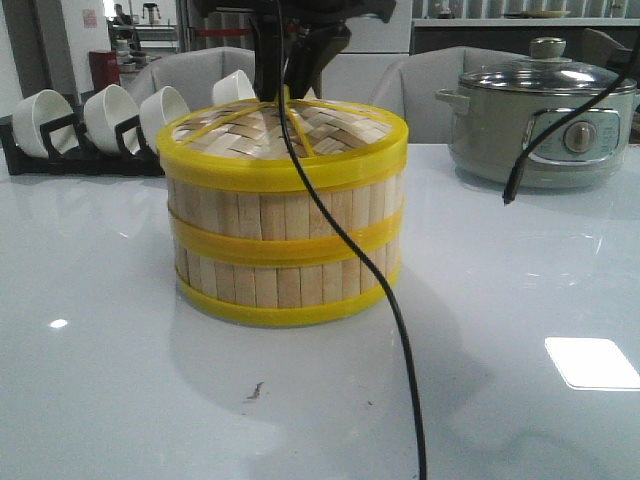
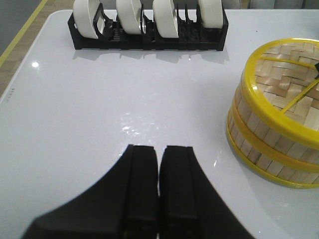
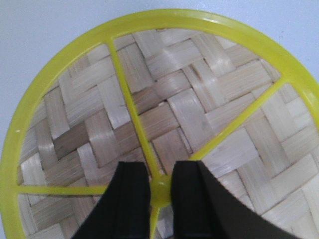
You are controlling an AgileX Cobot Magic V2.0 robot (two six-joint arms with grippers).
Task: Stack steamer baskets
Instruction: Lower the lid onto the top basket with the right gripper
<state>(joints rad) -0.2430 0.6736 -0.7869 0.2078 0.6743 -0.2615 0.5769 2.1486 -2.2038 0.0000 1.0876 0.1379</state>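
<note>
While my right fingers are clamped on the small yellow knob at the hub of the woven lid, my left fingers are pressed together, holding nothing, above the bare white worktop. The two steamer baskets stand stacked upright mid-worktop, lid flat on top, near the bowl rack.

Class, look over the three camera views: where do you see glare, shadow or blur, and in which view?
Front view: a bright window glare patch on the glossy table, a soft shadow in front of the baskets, background slightly soft. Left wrist view: small highlights on the table, the hand dark and featureless. Right wrist view: even light on the lid, near fingers blurred.
</note>
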